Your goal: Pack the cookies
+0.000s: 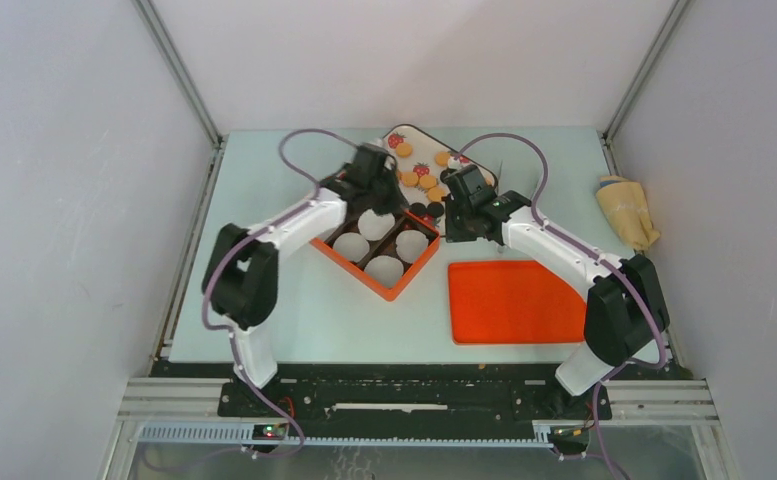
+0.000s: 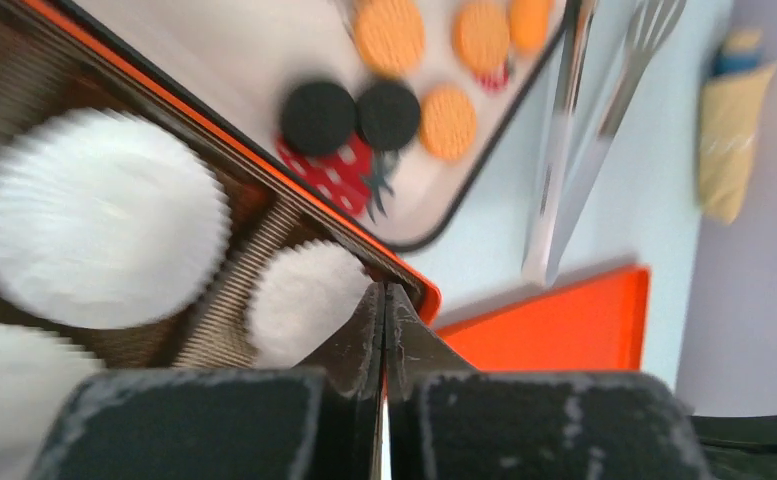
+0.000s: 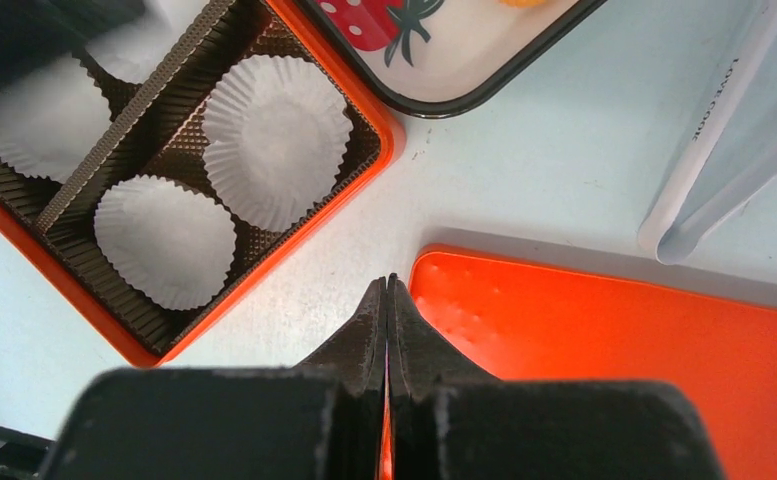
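Note:
The cookies (image 1: 426, 182) lie on a white tray with strawberry prints (image 1: 398, 133) at the back middle. Most are golden-orange (image 2: 448, 120) and two are black (image 2: 318, 115). An orange box (image 1: 392, 291) with white paper cups (image 1: 384, 268) in it stands just in front of the tray; it also shows in the right wrist view (image 3: 392, 140). My left gripper (image 1: 376, 188) is shut and empty above the box's far side, near the tray edge; its tips (image 2: 384, 295) line up with the box's corner. My right gripper (image 1: 459, 225) is shut and empty over bare table (image 3: 387, 285), between the box and the orange lid (image 3: 614, 340).
The flat orange lid (image 1: 514, 300) lies at the front right. Metal tongs (image 2: 584, 130) lie on the table right of the tray. A yellow cloth bundle (image 1: 626, 210) sits at the far right edge. White walls enclose the table.

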Robot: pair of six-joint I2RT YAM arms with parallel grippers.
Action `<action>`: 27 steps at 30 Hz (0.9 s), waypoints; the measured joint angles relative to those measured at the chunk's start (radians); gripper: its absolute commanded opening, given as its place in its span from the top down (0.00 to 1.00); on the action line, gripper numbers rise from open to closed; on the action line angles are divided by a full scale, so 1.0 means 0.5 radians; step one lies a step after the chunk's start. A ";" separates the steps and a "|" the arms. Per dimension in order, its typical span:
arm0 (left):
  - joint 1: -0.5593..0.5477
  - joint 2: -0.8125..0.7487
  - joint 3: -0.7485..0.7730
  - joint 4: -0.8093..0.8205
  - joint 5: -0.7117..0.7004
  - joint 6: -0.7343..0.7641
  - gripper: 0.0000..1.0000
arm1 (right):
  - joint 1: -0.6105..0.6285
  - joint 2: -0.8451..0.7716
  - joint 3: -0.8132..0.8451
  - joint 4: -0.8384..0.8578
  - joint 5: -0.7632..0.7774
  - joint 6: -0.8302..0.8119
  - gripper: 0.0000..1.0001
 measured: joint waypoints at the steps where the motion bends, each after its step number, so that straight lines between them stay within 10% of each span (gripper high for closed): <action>1: 0.060 -0.058 -0.002 -0.012 -0.008 -0.001 1.00 | -0.002 0.000 0.000 0.007 -0.007 0.003 1.00; 11: 0.917 -0.069 0.104 -0.209 -0.360 0.004 1.00 | -0.007 0.000 0.000 0.047 -0.089 0.012 1.00; 27: 0.942 0.491 0.542 -0.526 -0.567 0.142 1.00 | -0.214 0.079 0.090 0.159 -0.130 0.060 1.00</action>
